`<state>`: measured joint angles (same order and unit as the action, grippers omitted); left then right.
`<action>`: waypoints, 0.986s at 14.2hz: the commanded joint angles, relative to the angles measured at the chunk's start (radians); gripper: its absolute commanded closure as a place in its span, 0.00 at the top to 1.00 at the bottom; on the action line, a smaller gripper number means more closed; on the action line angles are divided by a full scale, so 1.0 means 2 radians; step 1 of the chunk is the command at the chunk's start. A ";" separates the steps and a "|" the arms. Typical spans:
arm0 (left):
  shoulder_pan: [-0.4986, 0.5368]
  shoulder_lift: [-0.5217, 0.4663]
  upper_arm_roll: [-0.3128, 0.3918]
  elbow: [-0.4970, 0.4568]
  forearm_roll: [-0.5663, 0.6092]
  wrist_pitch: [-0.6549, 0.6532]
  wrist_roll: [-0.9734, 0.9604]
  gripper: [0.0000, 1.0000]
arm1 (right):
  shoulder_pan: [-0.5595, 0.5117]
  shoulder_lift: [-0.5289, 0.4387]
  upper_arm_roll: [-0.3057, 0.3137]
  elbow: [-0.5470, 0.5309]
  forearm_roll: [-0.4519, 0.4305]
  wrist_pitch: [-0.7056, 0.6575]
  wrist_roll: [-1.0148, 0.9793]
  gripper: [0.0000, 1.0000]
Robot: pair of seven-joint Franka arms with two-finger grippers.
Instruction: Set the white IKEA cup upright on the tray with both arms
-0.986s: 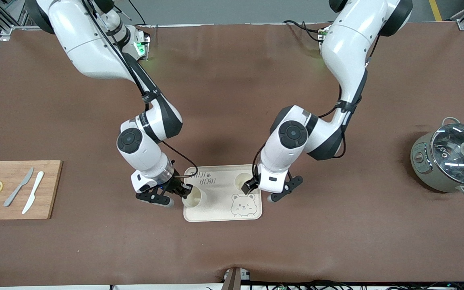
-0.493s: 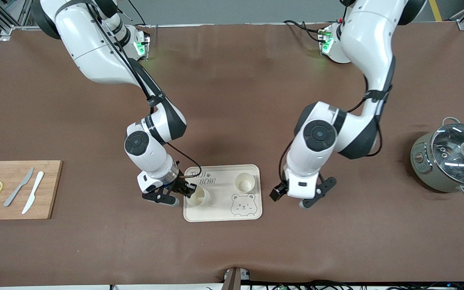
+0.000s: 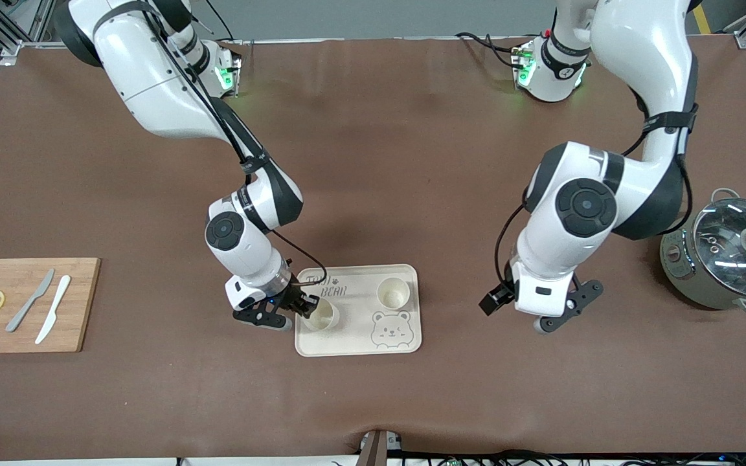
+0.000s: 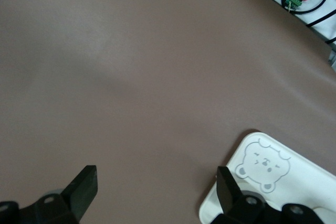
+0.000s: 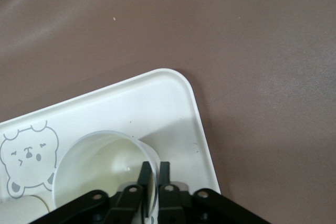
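The cream tray (image 3: 405, 340) with the bear drawing lies mid-table. One white cup (image 3: 393, 292) stands upright on it, free, at the corner toward the left arm's end. A second white cup (image 3: 321, 315) stands on the tray's edge toward the right arm's end. My right gripper (image 3: 305, 304) is shut on its rim; the right wrist view shows the fingers (image 5: 147, 178) pinching the cup wall (image 5: 100, 166) near the tray's corner (image 5: 178, 85). My left gripper (image 3: 493, 301) is open and empty over bare table beside the tray; its wrist view (image 4: 156, 190) shows the tray's bear corner (image 4: 262, 163).
A wooden cutting board (image 3: 81, 304) with lemon slices and two knives lies at the right arm's end. A pot with a glass lid (image 3: 726, 255) stands at the left arm's end. Cables run along the table's edge nearest the front camera.
My left gripper has let go of its cup on the tray and moved off toward the left arm's end. My right gripper has shifted its cup slightly farther onto the tray.
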<state>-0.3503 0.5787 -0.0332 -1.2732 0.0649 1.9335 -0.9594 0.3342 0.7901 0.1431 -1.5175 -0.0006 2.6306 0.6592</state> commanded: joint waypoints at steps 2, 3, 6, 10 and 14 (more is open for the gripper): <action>0.014 -0.041 -0.003 -0.028 0.012 -0.028 0.050 1.00 | 0.002 0.000 -0.003 0.002 -0.001 0.005 0.011 1.00; 0.021 -0.047 -0.003 -0.033 0.012 -0.030 0.065 1.00 | -0.001 -0.002 -0.003 0.002 -0.004 0.004 0.009 1.00; 0.047 -0.078 -0.004 -0.060 0.010 -0.030 0.128 1.00 | -0.003 -0.008 -0.002 0.004 -0.003 0.002 0.006 1.00; 0.080 -0.127 -0.006 -0.106 0.004 -0.030 0.209 1.00 | -0.007 -0.042 -0.002 0.010 -0.001 -0.045 0.005 1.00; 0.107 -0.158 -0.006 -0.126 0.004 -0.039 0.288 1.00 | -0.019 -0.110 -0.002 0.032 -0.003 -0.181 0.000 1.00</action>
<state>-0.1626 0.3239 -0.0340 -1.4664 0.0651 1.8704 -0.4564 0.3248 0.6623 0.1324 -1.4459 -0.0006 2.3903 0.6597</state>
